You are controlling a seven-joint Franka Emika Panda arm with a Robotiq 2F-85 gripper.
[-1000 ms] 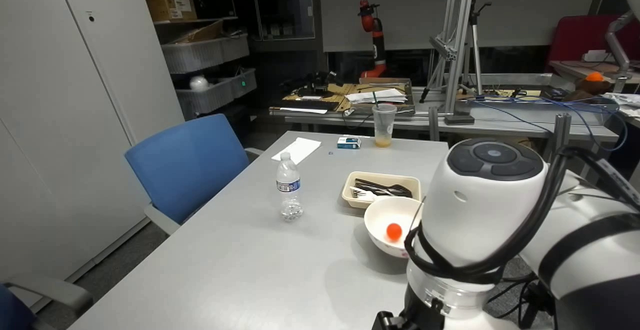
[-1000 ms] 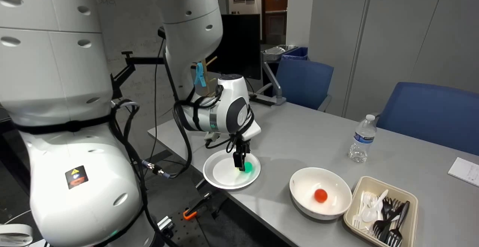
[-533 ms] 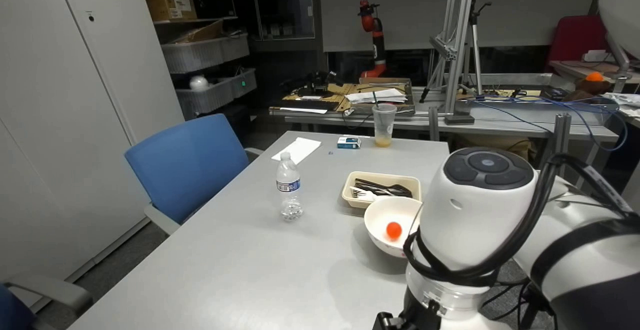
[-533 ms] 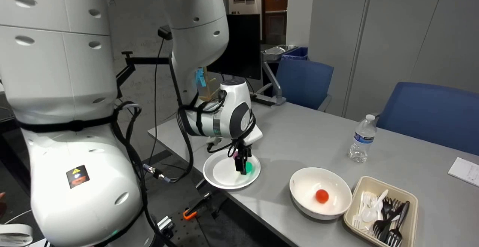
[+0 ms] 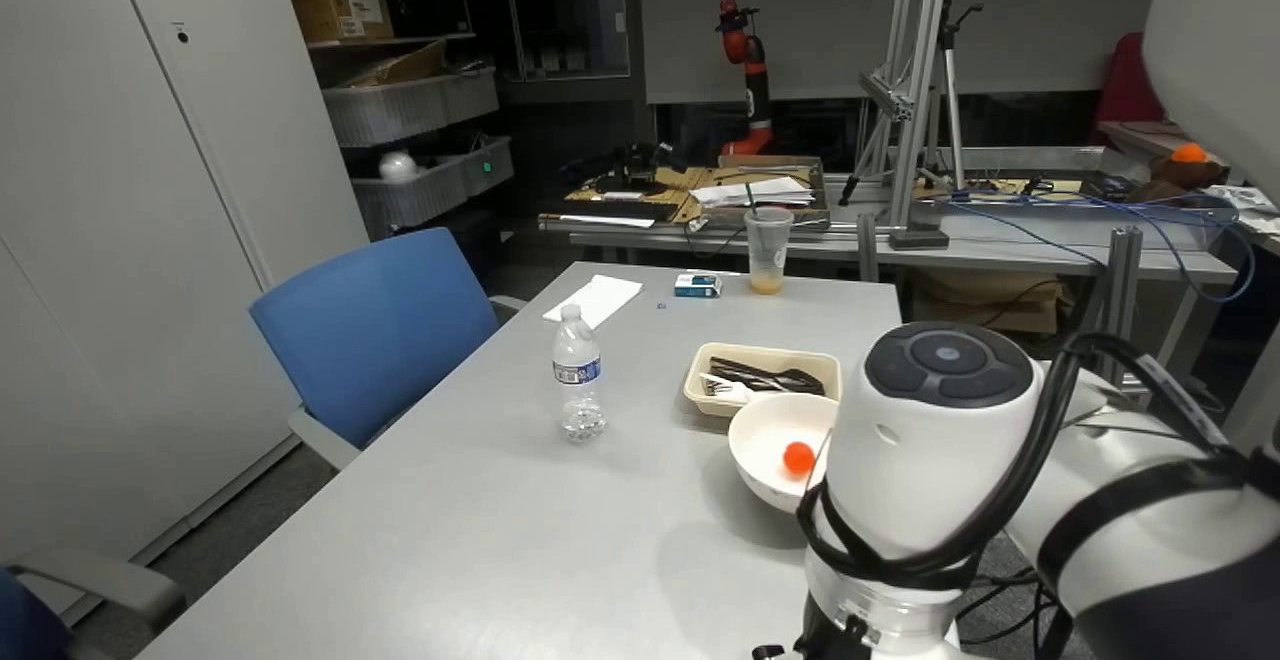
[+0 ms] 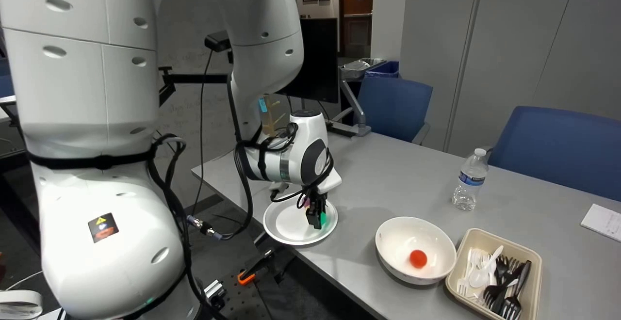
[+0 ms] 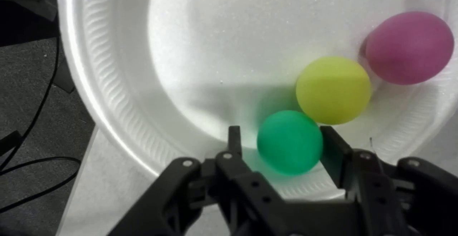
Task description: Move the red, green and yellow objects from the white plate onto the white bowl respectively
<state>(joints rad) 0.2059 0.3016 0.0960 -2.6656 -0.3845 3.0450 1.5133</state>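
In the wrist view the green object [image 7: 290, 142] lies on the white plate [image 7: 94, 85] between the fingers of my gripper [image 7: 280, 128]. It touches or nearly touches the right-hand finger, while a gap shows at the left-hand one, so the jaws are open around it. Against its upper right sits the yellow object [image 7: 333, 90]. My gripper [image 6: 318, 219] reaches down into the plate in an exterior view, partly covering the green object [image 6: 323, 218]. The red object [image 6: 418, 259] rests inside the white bowl [image 6: 395, 249], apart from the plate.
A pink egg-shaped piece [image 7: 410, 47] lies beside the yellow object on the plate. Past the bowl stands a beige tray [image 6: 532, 286] of plastic cutlery. A water bottle [image 6: 469, 179] stands upright on the table. The plate sits close to the table's edge.
My arm has lowered and shifted slightly, bringing the gripper further over the green object. The red object has rolled a little inside the bowl.
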